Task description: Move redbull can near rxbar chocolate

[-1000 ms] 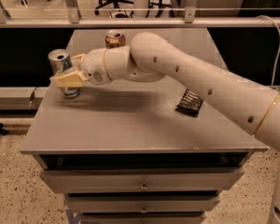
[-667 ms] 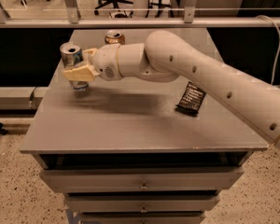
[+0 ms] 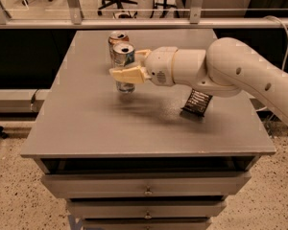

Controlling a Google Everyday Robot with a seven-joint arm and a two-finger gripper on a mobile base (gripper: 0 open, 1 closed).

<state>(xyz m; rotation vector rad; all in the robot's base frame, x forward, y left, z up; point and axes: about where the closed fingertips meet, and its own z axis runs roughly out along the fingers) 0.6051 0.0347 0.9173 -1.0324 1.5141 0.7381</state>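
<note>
The redbull can [image 3: 123, 56] is a slim silver can with an open silver top, held upright just above the grey table [image 3: 86, 123], left of centre. My gripper [image 3: 126, 70] is shut on it, its cream fingers [image 3: 127, 74] clamped around the can's middle. The rxbar chocolate [image 3: 197, 102] is a flat black wrapper with white text lying on the table to the right, partly under my white arm. The can is well to the left of the bar.
A shorter gold can [image 3: 116, 37] stands just behind the held can. The table's top sits on a drawer unit [image 3: 146, 188]. A rail and glass partition run behind the table; office chairs stand beyond it.
My gripper has carried the redbull can to the right, from the table's left edge toward the centre, closer to the black bar. The gold can and the bar have not moved.
</note>
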